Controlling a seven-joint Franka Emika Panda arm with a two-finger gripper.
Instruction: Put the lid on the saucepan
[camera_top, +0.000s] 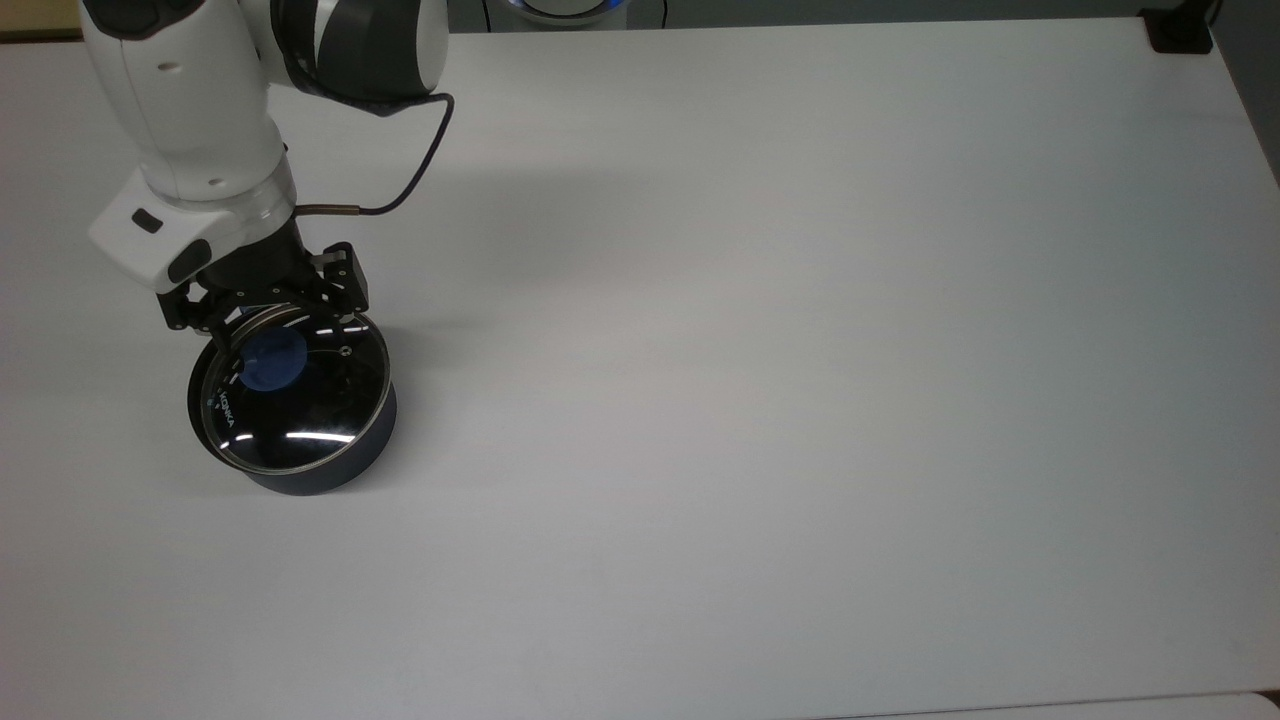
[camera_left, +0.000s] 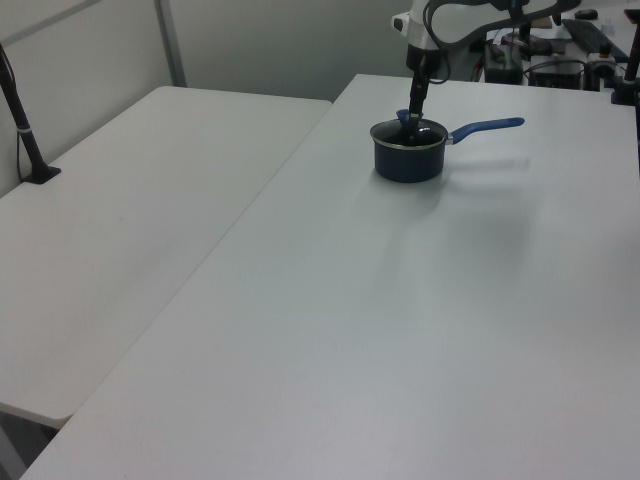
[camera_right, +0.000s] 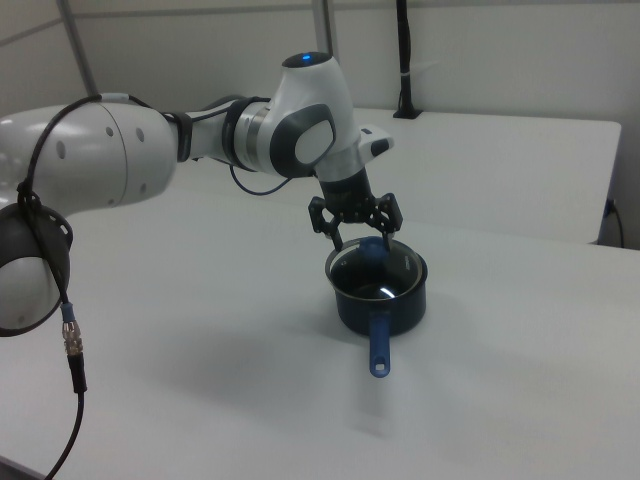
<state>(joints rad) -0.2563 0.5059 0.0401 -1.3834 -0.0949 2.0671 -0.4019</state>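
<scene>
Glass lid (camera_top: 300, 405) covers saucepan (camera_top: 330, 470); its handle is in view.

White arm (camera_right: 110, 160), black tool (camera_top: 270, 300), dark cable (camera_top: 420, 150).

Robotics lab: bare white tables (camera_left: 150, 200), partition walls (camera_left: 90, 50), clamped camera posts (camera_right: 404, 60).
</scene>
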